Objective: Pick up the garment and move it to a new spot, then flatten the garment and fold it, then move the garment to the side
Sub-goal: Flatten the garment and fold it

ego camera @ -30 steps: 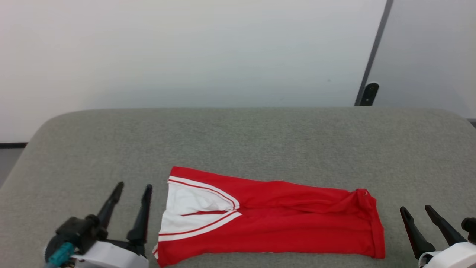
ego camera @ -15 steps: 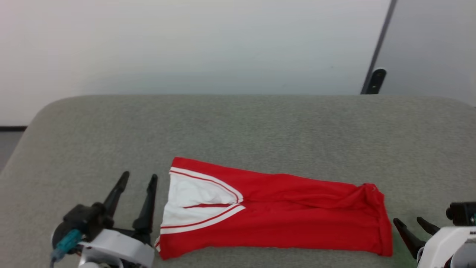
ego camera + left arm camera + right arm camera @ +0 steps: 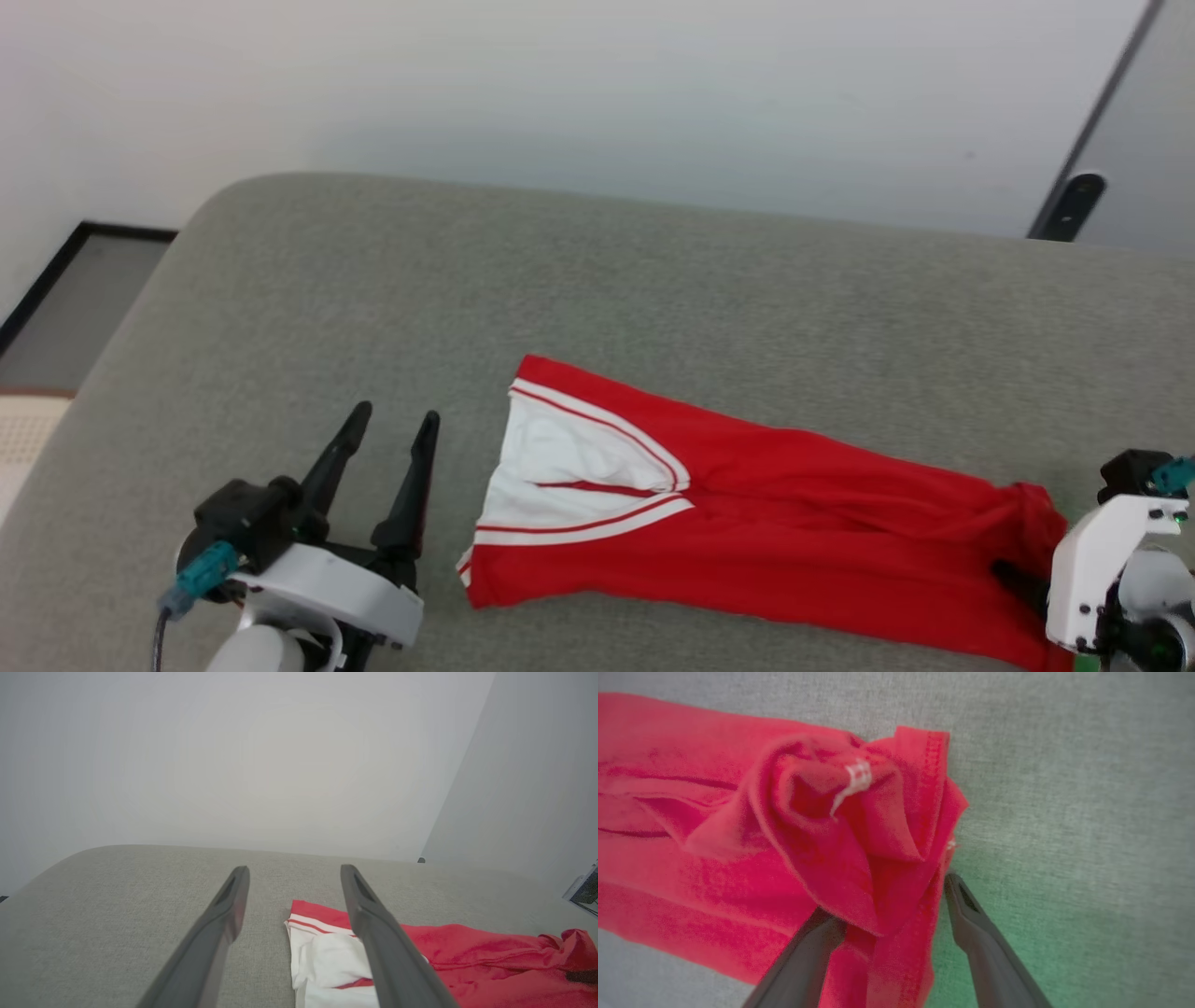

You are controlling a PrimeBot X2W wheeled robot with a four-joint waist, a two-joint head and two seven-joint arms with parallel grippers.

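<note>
A pale wall is backing a grey padded surface, with the garment lying as a long folded strip toward its near edge.
The left gripper is sitting just left of the white-sleeved end, fingers spread wide and holding nothing; the right gripper is straddling the bunched red right end, fingers wide apart, not pinching the cloth.
</note>
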